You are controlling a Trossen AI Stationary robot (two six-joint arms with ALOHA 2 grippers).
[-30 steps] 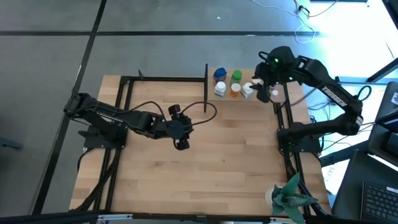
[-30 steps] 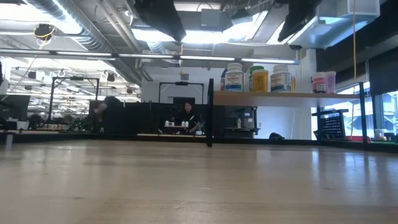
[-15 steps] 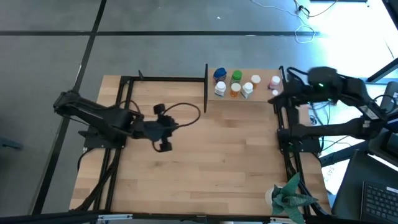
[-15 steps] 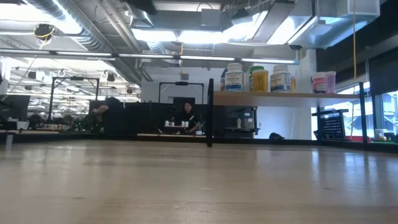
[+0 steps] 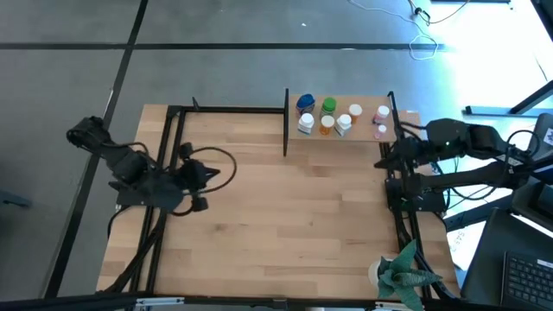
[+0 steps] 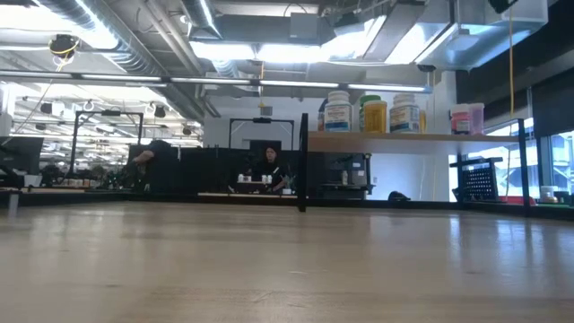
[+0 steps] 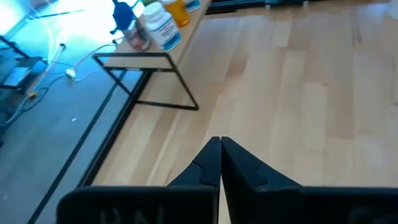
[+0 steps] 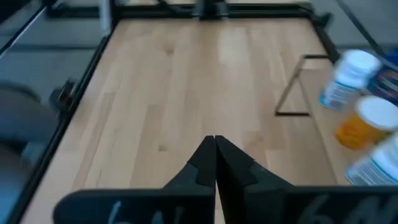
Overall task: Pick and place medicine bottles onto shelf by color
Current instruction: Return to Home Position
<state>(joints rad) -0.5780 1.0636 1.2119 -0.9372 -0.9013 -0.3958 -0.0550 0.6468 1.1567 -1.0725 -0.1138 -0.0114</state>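
Several small medicine bottles [image 5: 327, 116], blue, green, white, orange and pink, stand upright on the shelf [image 5: 361, 136], a light wood board with black uprights at the table's far right. They also show in the low view [image 6: 372, 113], the left wrist view [image 7: 157, 23] and the right wrist view [image 8: 357, 118]. My left gripper [image 5: 206, 175] is shut and empty over the table's left part; its fingers meet in the left wrist view [image 7: 221, 147]. My right gripper [image 5: 383, 161] is shut and empty by the table's right edge, near side of the shelf; it shows shut in the right wrist view [image 8: 215, 144].
A black metal frame [image 5: 173, 121] runs along the table's left and far sides, and another [image 5: 399, 207] along the right side. A green paper-like plant [image 5: 403, 275] stands at the near right corner. Bare wood tabletop [image 5: 285, 216] lies between the arms.
My left gripper has drawn back from the table's middle toward the left edge. My right gripper has left the space above the shelf's right end and gone toward the table's right edge and a little nearer. The bottles stand as before.
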